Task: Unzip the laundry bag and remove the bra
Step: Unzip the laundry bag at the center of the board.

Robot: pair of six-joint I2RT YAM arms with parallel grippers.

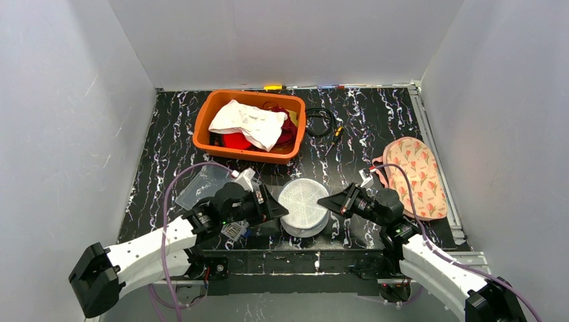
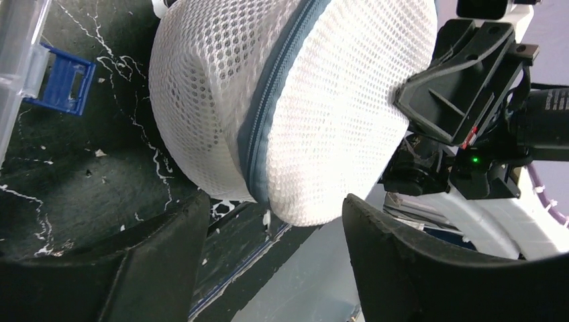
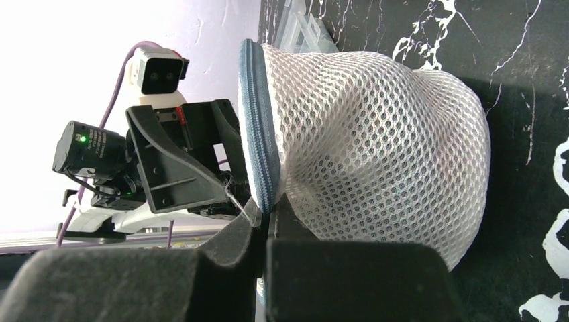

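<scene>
2 grippers close in on 1 round white mesh laundry bag [image 1: 305, 201], 1 from each side, on the black marbled table [image 1: 376, 127].

left gripper [image 2: 275, 215]: fingers spread wide. the bag's rounded edge sits in the gap just beyond the tips; cannot tell whether either finger touches it.

blue-grey zipper [image 2: 265, 121] runs along the bag's seam and drops into the gap between the left fingers. it looks closed along the stretch in view.

right gripper [image 3: 266, 211]: fingers pressed together, the zipper band's end pinched between the tips, mesh bulging just past them. 1 loose white thread [image 3: 235, 194] hangs beside these tips.

the 2 sets of fingertips face each other across the bag, apart.

well beyond the left fingertips: orange basket [image 1: 245, 153] holding a white cloth [image 1: 248, 124] over red items. clear plastic box [image 1: 201, 184] lies beside the left gripper's outer side. floral pink fabric piece [image 1: 419, 174] lies behind the right fingers, to their outer side, apart from them.
</scene>
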